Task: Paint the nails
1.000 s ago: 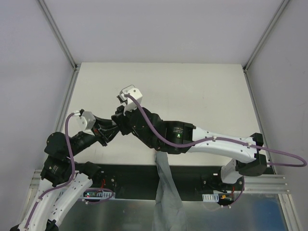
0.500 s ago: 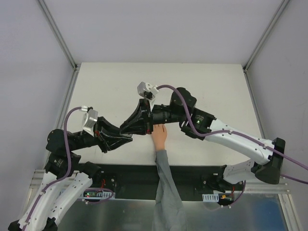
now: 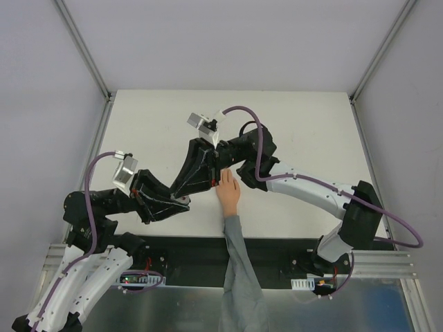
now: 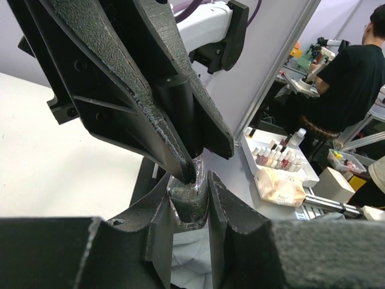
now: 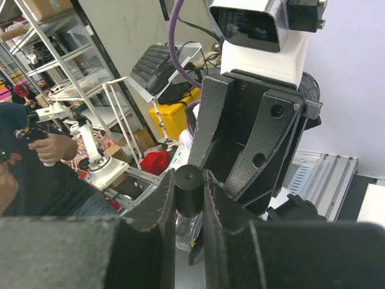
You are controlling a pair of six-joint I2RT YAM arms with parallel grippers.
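Tabletop point(image 3: 304, 117) far half open. Left end effector point(image 3: 181, 201) and right end effector point(image 3: 185, 189) meet tip to tip just left of mannequin hand point(image 3: 229, 196); right arm point(image 3: 304, 188) crosses just beyond its fingertips.

Your left gripper point(image 4: 189, 184) is clamped round a small clear bottle point(image 4: 189, 205). The right gripper point(image 4: 201, 158) pinches its black cap point(image 4: 180, 111) from above, polish tray point(image 4: 278, 164) off behind.

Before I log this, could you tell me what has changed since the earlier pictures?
The right arm, with the right pincer gripping the cap, swung off the mannequin hand, uncovering it; the left pincer, gripping the bottle, slid slightly right. The sleeve stayed put.
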